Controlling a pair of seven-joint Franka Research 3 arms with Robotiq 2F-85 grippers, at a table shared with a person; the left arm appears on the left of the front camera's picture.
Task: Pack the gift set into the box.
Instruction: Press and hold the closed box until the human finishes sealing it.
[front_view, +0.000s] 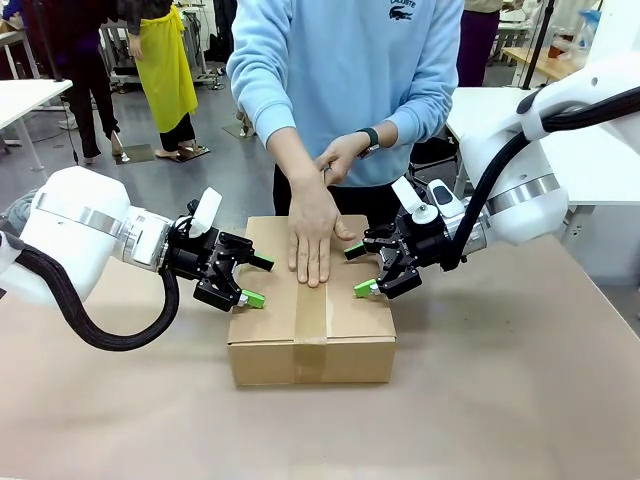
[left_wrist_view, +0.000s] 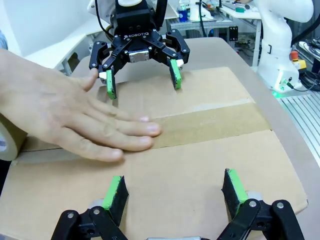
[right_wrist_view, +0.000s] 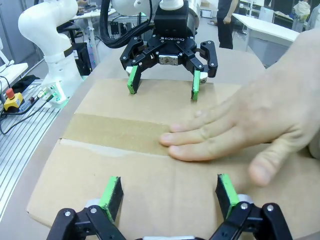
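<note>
Both hands, left hand and right hand, gape over the taped-shut box.

table: brown top, bare around the middle
white tables: one far left, one far right behind
yellow apron: on a person standing far left in the background
tape roll: brown, at the left edge of the left wrist view
watch: dark, on the person's wrist
</note>
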